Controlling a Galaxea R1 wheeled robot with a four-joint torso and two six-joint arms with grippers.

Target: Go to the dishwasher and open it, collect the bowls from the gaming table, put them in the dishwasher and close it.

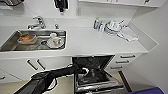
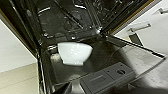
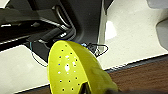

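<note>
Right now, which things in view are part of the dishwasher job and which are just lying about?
Part of the job:
- dishwasher, door open
- white bowl, at the left gripper
- yellow bowl

Lying about:
- dishes in the sink
- stacked dishes on the counter
- tap

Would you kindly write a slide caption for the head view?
Left arm reaching a white bowl into the open dishwasher beneath a white counter with a dish-filled sink.
</note>
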